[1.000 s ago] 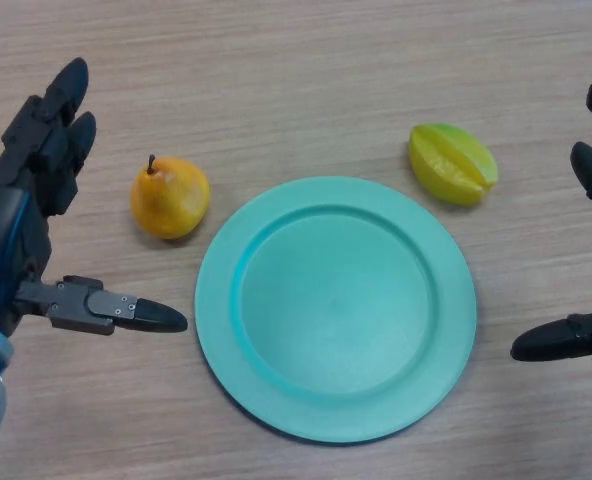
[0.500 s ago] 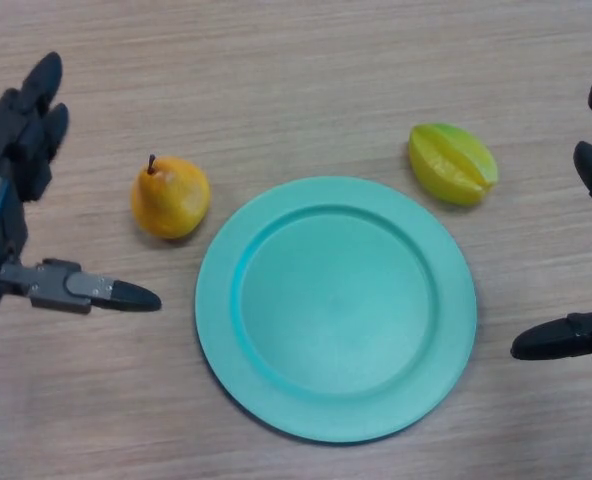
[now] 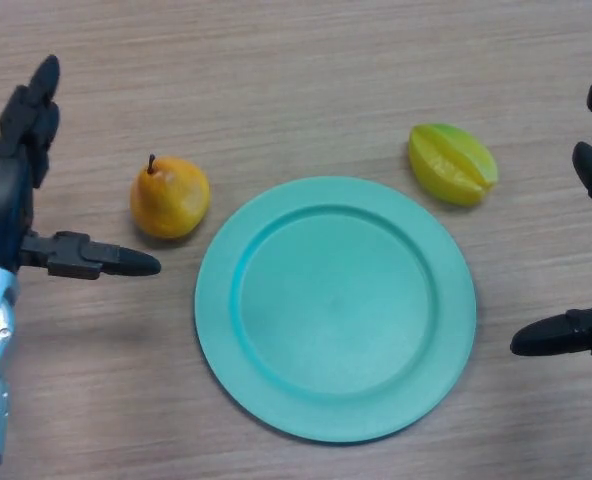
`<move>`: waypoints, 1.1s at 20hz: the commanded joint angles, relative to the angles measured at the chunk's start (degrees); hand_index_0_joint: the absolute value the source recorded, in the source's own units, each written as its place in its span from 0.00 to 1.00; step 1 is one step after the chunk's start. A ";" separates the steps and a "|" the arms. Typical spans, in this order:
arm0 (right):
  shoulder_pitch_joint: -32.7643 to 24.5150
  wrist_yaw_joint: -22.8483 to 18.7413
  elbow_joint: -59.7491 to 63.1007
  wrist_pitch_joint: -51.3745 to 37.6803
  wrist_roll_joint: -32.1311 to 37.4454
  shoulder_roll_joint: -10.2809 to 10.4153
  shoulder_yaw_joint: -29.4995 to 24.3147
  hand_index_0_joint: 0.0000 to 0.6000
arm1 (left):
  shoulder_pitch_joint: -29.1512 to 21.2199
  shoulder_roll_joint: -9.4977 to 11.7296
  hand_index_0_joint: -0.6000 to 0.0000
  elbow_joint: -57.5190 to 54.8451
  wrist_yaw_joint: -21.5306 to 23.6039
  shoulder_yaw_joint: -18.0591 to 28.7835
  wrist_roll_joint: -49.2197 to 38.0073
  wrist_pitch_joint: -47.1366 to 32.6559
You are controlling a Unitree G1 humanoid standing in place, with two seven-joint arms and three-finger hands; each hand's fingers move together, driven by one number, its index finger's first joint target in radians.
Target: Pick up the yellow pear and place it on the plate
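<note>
Hovering left of the yellow pear (image 3: 170, 198), the left hand (image 3: 11, 190) spreads its fingers (image 3: 34, 100) wide, holding nothing.

A pale wood-grain counter (image 3: 306, 80) fills everything in sight, its fine streaks running side to side across the surface. The light is soft and even, leaving only faint shadows. No wall, floor or window shows.

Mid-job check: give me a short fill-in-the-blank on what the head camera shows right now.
1. The yellow pear lies on the table to the ____ of the plate.
2. The plate holds ____.
3. The left hand, fingers spread, is ____ the pear.
4. The green starfruit lies nearer the ____ hand.

Missing: left; nothing; not touching; right
</note>
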 commanded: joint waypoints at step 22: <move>-0.37 -0.76 -6.00 -7.20 -0.39 -1.73 -3.52 0.00 | -16.82 -5.61 1.00 22.77 9.48 -3.15 1.87 -9.79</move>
